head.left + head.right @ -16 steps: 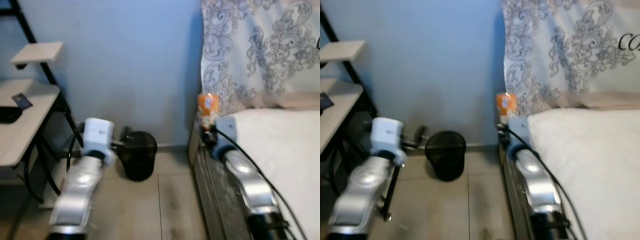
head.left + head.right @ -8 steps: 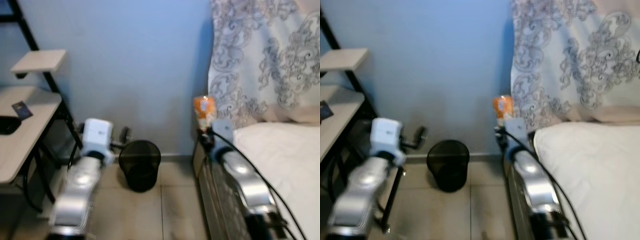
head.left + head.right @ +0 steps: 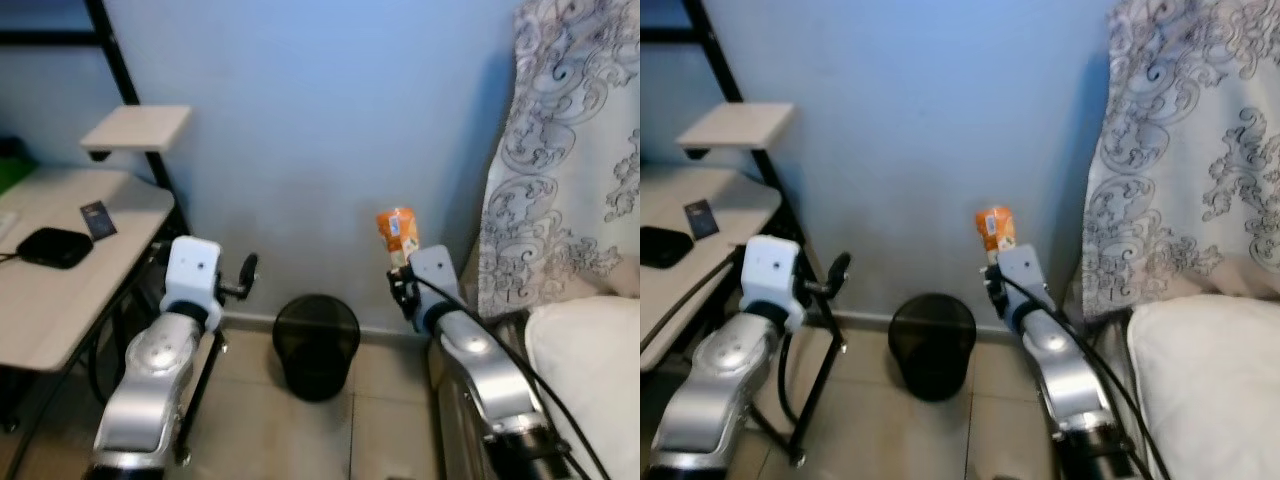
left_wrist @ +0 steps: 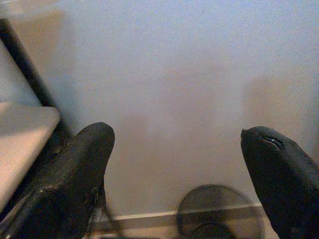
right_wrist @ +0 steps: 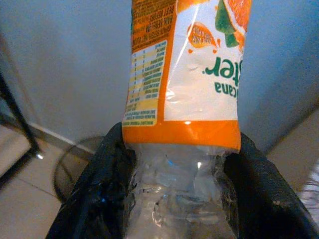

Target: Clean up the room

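Right gripper (image 5: 174,199) clamped on bottle (image 5: 182,94), up and right of the bin (image 3: 316,345). Left gripper (image 4: 179,179) spread wide, left of bin.

I see both silver arms raised forward. My right gripper (image 5: 174,199) is clamped on the orange-labelled bottle (image 3: 398,232) — fingers (image 5: 94,199) hugging its clear lower body. My left gripper (image 4: 179,174) is spread wide — holding nothing.

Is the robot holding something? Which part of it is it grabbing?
Yes. The right hand holds a clear plastic bottle with an orange label, gripping its bare clear part just beside the label. The left hand is open and holds nothing.
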### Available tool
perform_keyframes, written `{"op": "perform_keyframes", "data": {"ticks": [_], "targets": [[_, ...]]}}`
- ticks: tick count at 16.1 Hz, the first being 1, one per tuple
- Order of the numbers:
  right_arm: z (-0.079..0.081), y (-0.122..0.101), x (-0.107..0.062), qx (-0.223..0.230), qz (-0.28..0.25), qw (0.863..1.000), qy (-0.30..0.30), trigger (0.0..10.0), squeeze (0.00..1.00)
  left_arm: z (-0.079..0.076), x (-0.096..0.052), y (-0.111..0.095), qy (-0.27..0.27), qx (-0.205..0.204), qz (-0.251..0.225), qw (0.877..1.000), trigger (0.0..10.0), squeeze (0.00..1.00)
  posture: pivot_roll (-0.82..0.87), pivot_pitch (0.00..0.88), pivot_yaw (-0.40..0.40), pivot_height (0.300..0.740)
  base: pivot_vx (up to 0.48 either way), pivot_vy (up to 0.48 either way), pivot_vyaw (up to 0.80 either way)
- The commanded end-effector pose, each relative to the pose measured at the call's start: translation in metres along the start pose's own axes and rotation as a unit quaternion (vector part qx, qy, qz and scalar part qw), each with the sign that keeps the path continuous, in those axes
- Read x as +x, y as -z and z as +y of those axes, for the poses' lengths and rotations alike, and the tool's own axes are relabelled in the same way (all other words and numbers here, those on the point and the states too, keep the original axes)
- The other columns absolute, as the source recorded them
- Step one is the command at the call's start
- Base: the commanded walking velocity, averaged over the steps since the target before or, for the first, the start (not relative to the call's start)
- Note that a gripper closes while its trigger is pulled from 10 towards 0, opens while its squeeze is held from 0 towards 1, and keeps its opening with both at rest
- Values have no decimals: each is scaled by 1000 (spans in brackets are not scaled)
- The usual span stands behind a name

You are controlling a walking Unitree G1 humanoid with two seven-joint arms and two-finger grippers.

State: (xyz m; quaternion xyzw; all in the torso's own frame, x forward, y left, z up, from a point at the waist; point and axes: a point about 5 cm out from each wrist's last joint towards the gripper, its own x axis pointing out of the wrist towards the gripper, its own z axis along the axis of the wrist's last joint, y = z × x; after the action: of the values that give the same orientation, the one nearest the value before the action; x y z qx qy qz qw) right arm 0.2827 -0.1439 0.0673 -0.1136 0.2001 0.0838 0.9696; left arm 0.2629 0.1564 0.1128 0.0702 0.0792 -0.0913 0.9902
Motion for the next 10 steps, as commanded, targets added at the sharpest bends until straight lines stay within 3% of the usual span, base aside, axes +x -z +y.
{"op": "perform_keyframes", "data": {"ticks": [1, 10], "targets": [[0, -5, 1, 6, -8, 1000, -1, 10000, 0, 5, 0, -1, -5, 11, -1, 1000, 10000, 0, 50, 0, 21, 740, 364, 0, 0], [-3, 0, 5, -24, 11, 1000, -10, 10000, 0, 7, 2, -1, -7, 14, 1, 1000, 10000, 0, 58, 0, 10, 740, 366, 0, 0]]}}
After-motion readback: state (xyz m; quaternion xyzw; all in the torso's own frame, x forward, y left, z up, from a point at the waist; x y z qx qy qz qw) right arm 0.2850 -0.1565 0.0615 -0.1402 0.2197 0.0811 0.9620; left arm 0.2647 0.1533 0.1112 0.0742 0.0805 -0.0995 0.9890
